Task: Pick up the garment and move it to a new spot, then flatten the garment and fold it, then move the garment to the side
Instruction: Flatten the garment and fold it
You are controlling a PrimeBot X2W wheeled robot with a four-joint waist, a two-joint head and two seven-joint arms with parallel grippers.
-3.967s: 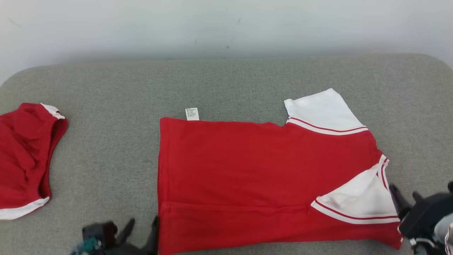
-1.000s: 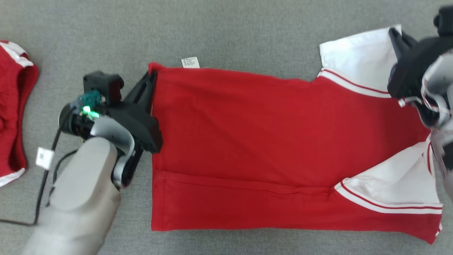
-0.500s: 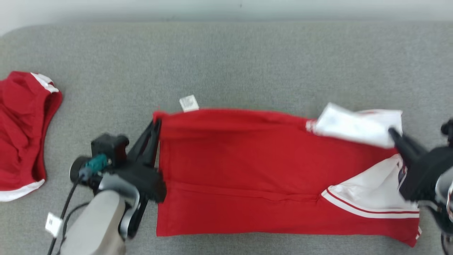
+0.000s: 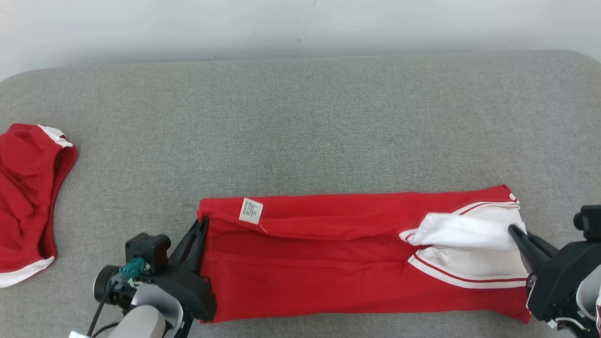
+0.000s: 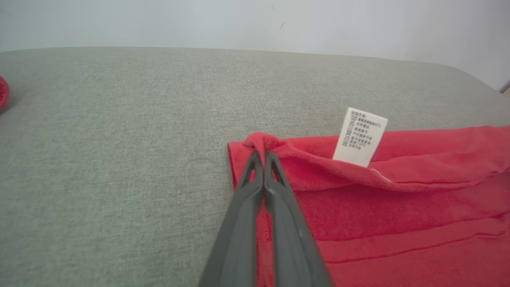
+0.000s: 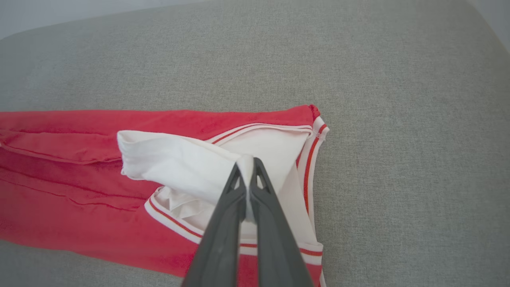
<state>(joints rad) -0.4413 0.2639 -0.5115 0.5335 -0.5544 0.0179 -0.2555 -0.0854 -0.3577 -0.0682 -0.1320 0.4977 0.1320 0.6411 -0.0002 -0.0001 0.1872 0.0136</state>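
The garment (image 4: 328, 263) is a red shirt with white sleeves, lying as a long folded band near the front of the grey surface. Its far edge is doubled over toward me, with the care label (image 4: 250, 211) showing on top. My left gripper (image 4: 203, 223) is shut on the garment's red left corner (image 5: 259, 144). My right gripper (image 4: 514, 232) is shut on the white sleeve (image 6: 179, 163), which is held folded over the right end (image 4: 465, 230).
A second red garment with white trim (image 4: 28, 197) lies at the far left. The grey padded surface (image 4: 300, 131) stretches bare behind the shirt up to a pale wall (image 4: 300, 23). Its rounded right edge shows in the right wrist view.
Both grippers have drawn the garment's far edge toward me, folding it into a narrower band. The label now lies on top. The head camera has also shifted.
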